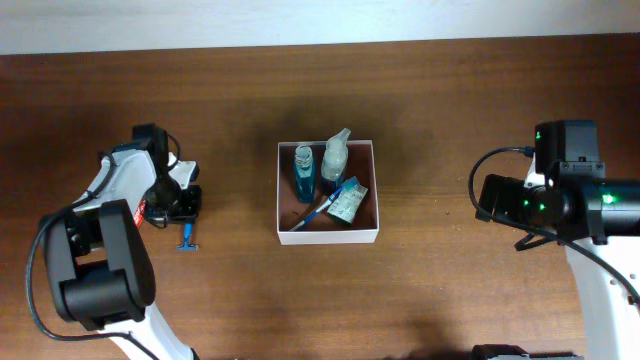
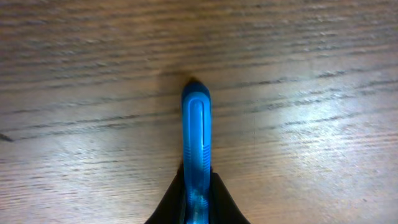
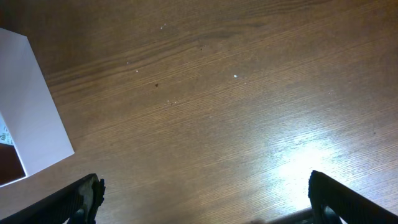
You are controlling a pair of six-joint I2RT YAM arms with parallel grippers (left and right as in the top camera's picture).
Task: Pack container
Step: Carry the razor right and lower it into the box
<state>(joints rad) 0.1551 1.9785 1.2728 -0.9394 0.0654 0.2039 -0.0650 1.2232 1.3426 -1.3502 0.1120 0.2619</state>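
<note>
The container (image 1: 328, 236) is a square white-walled box with a reddish-brown inside, at the table's middle. In it are a blue bottle (image 1: 304, 172), a clear spray bottle (image 1: 335, 155), a blue toothbrush (image 1: 325, 208) and a small packet (image 1: 347, 204). My left gripper (image 1: 186, 212) is left of the container, low over the table, and is shut on the handle of a blue razor (image 1: 187, 240). In the left wrist view the razor (image 2: 196, 130) sticks out from between the fingers (image 2: 198, 199). My right gripper (image 3: 205, 193) is open and empty, right of the container.
The container's white wall (image 3: 31, 112) shows at the left edge of the right wrist view. The brown wooden table (image 1: 450, 100) runs back to a pale wall. The right arm's body (image 1: 560, 195) stands at the far right.
</note>
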